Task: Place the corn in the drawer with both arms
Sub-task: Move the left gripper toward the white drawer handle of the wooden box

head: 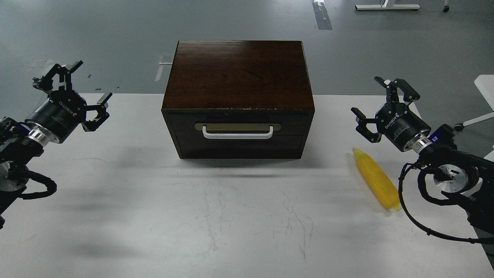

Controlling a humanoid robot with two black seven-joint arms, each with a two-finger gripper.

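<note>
The dark brown wooden box (pixel 237 75) stands at the back middle of the white table. Its drawer (pixel 238 133) is shut, with a brass plate and a white bar handle (pixel 237 134) on the front. The yellow corn (pixel 376 179) lies on the table to the right of the box, its narrow tip pointing toward the back. My right gripper (pixel 380 104) is open and empty, hovering above and behind the corn's tip. My left gripper (pixel 73 92) is open and empty, raised at the far left, well clear of the box.
The white table (pixel 216 216) has faint scuff marks in front of the box. Its right edge runs close to the corn and my right arm. A white chair base (pixel 482 112) stands on the grey floor at the right.
</note>
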